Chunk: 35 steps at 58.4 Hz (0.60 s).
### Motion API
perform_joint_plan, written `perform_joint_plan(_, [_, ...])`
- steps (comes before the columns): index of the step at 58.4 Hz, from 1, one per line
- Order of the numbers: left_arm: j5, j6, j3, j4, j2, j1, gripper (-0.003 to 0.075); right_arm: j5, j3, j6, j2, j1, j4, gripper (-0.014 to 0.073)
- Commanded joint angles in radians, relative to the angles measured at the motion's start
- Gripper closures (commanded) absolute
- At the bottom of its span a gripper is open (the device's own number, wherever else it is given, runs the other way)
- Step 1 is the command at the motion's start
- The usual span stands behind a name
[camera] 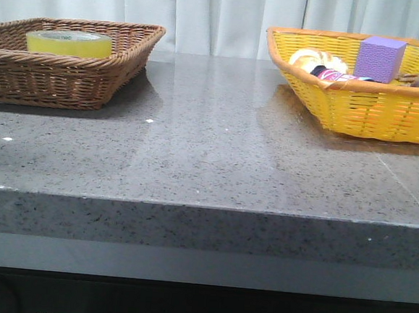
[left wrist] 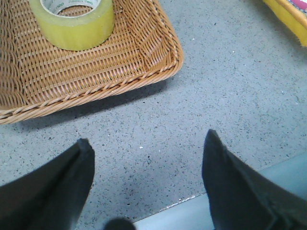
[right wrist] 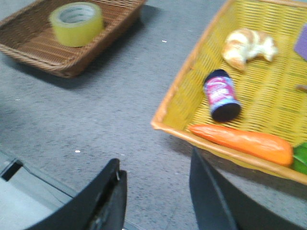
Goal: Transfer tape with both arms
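Tape (camera: 69, 42): one yellow roll, stood flat on its end in the brown basket (camera: 114, 76), core opening upward. Judged to be so placed that fingers can close across its outer wall or through the core. It is found ahead of the left end effector (left wrist: 146, 184), well apart from it, with the basket rim lying between.

Left end effector: both fingers (left wrist: 62, 182) are seen spread wide over bare tabletop (left wrist: 230, 86). Nothing is held and nothing is touched.

Right end effector (right wrist: 156, 191): the fingers are parted, less widely it seems. Nothing is gripped. It is held just short of the near rim of the yellow basket (right wrist: 177, 96); the tape lies far off, across the tabletop.

Yellow basket, contents: carrot (right wrist: 242, 141) along the near wall, small jar (right wrist: 221, 95) on its side, bread roll (right wrist: 247, 44), purple cube (camera: 380, 57). None belongs to the task.

Status, as judged: the pick-up is not yet begun. The roll is expected to be taken by the left arm, being nearer, then passed across to the right.
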Motion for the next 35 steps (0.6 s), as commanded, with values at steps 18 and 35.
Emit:
perform_joint_plan(18, [-0.098,0.001,-0.02,-0.018,-0.004,0.0,0.0508,-0.033,-0.026,0.007,0.003,-0.018,-0.012,0.0428])
perform_joint_plan(35, [-0.152,0.001,-0.02,-0.016,-0.001,0.0,0.074,-0.032,-0.026,0.007,0.003,-0.018,-0.008,0.0662])
